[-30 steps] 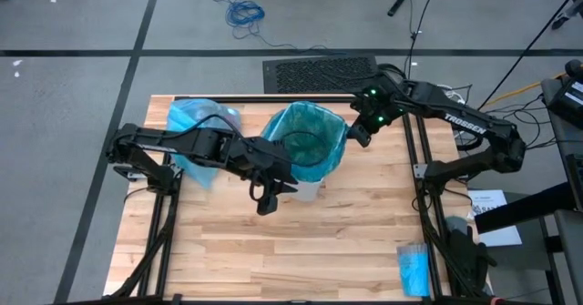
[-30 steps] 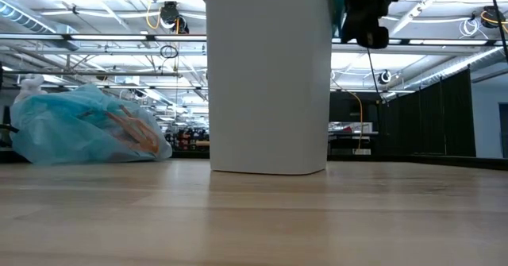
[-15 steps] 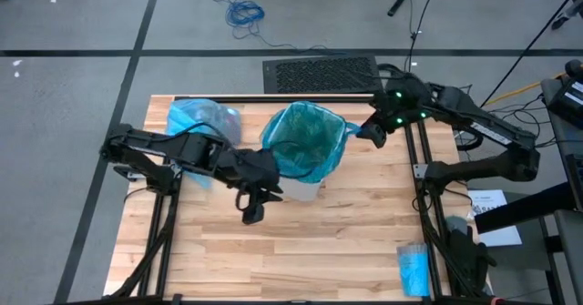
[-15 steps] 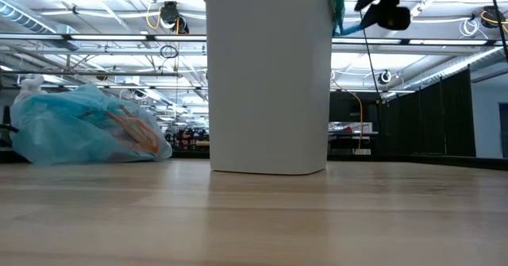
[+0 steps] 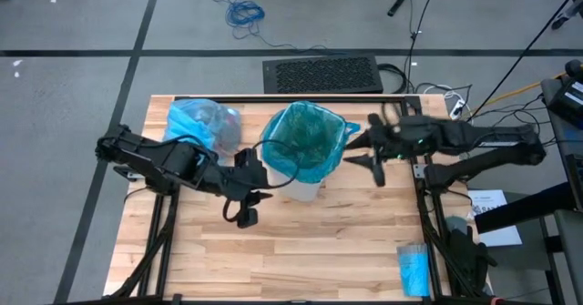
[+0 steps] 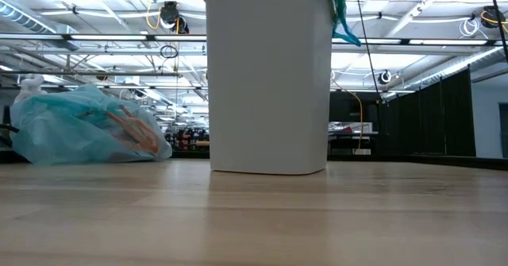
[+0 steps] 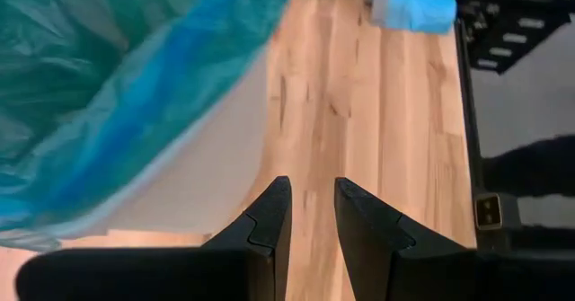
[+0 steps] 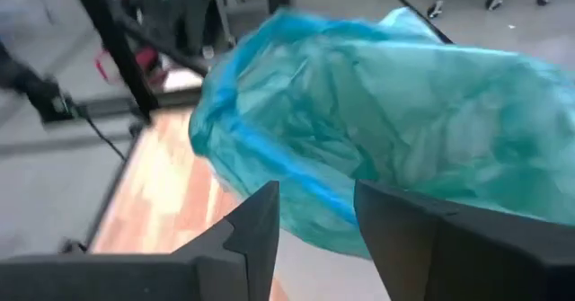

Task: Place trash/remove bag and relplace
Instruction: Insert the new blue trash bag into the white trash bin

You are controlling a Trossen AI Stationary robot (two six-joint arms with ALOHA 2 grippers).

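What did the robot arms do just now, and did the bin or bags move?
The right gripper let go of the teal liner at the bin's rim and swung away from the bin. The left gripper backed away from it too, holding nothing. Bin and the full blue bag stayed put, but the liner's right edge was pulled outward.

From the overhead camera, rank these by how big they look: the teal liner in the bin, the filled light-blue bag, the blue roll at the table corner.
1. Teal-green liner, spread over the bin's mouth, looks largest.
2. Filled light-blue bag looks somewhat smaller, though the left arm hides part of it, so this is unsure.
3. Blue roll is clearly smallest.
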